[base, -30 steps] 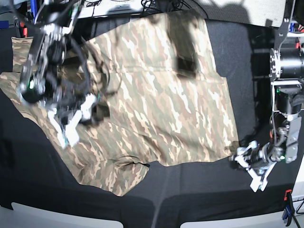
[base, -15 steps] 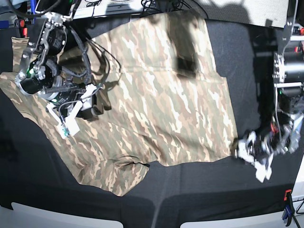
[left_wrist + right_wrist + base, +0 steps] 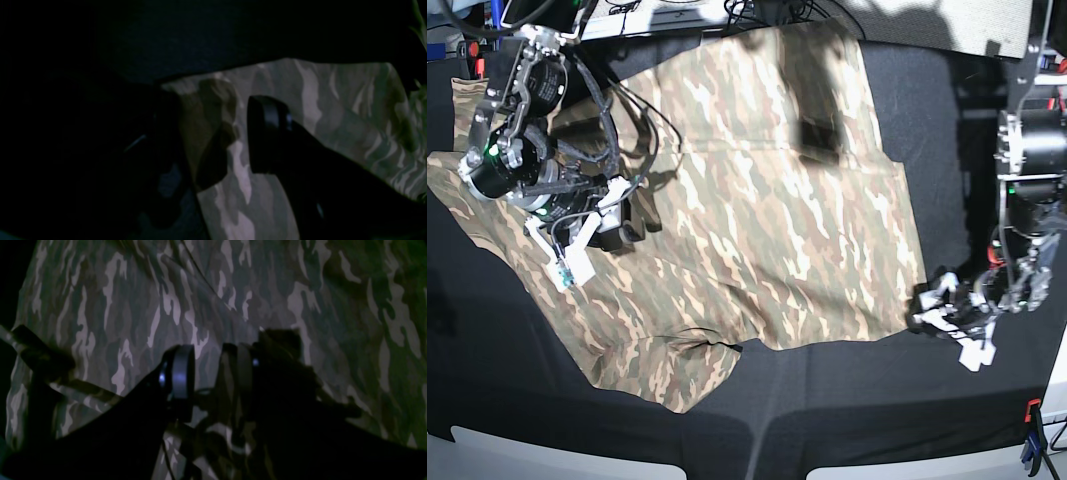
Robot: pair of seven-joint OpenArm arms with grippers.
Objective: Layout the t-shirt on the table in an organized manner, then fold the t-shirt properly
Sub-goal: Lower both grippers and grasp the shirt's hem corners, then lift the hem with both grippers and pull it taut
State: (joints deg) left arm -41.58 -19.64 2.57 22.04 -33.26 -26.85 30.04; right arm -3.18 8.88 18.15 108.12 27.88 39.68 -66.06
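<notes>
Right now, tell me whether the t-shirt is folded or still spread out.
Spread, not yet folded. In the base view the t-shirt lies mostly flat in one layer across the table, with only a small tucked wrinkle near its lower edge.

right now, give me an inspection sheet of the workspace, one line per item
surface: table under black cloth.
job's things: t-shirt spread open, not folded, wrinkled near the lower hem.
clutter: nothing seen.
grippers: left gripper open at the shirt's corner; right gripper open above the shirt's sleeve side, holding nothing.
cables: loose black cables on the right arm hang over the shirt.
surroundings: clamp at the table edge; equipment along the far edge.
</notes>
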